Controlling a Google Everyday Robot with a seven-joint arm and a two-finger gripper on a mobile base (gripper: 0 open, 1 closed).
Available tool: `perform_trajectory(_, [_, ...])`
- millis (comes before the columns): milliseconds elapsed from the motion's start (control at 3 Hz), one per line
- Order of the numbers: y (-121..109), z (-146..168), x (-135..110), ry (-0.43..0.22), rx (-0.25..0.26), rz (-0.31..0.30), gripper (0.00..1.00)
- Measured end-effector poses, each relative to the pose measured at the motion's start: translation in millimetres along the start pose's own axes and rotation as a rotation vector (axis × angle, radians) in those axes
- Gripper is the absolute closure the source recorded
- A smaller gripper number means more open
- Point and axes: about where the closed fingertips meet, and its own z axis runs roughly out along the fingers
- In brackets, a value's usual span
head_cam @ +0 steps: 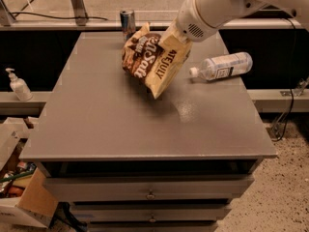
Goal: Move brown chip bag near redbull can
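A: Brown chip bag point(153, 62), crinkly dark-brown and cream, hung tilted above the flat grey tabletop point(106, 115) at upper centre, clamped at its top corner by the two-finger gripper point(176, 37)
B: Carrying step, I'd judge; next it needed lowering just beside the slim blue-and-silver redbull can point(127, 22) at the top edge, without toppling it

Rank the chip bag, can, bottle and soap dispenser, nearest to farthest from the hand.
1. brown chip bag, hanging from the hand, back centre.
2. plastic bottle on the right and redbull can at back left: too close to call.
3. soap dispenser, far left.
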Motion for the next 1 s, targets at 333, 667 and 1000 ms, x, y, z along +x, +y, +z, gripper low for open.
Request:
perform_trajectory(333, [-31,1,5,-0.026,0.077,0.009,1.00])
perform_trajectory(667, [-61,7,10,-0.027,0.134,0.015,1.00])
perform_trajectory(1000, [-85,19,17,-0.008,0.169,0.012,1.00])
